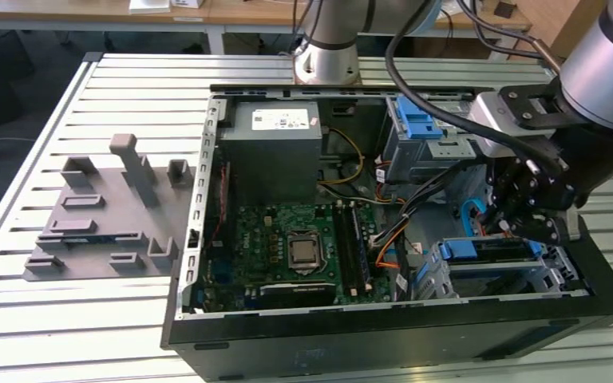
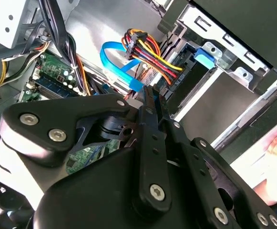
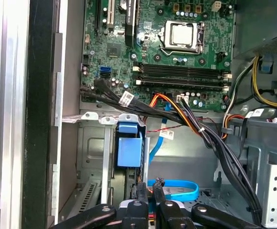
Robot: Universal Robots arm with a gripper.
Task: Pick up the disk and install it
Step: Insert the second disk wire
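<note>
The disk (image 1: 490, 252), with its blue bracket, sits in the metal bay at the near corner of the open computer case on the exterior view's right. In the first wrist view its blue bracket tab (image 3: 129, 149) stands upright in the bay. In the second wrist view the disk (image 2: 188, 71) lies under a blue tab with power wires plugged in beside it. My gripper (image 1: 526, 227) hangs just above and behind the disk, apart from it. Its black fingers are pressed close together in both wrist views, with the gripper (image 3: 149, 186) (image 2: 153, 95) holding something thin. A blue flat cable (image 3: 179, 190) loops next to the fingertips.
A grey power supply box (image 1: 274, 144) and the green motherboard (image 1: 285, 247) take up the case's left and middle. A drive cage with a blue latch (image 1: 424, 132) stands at the back. Black and orange cables (image 3: 190, 119) cross toward the bay. A grey fixture plate (image 1: 104, 215) lies on the slatted table.
</note>
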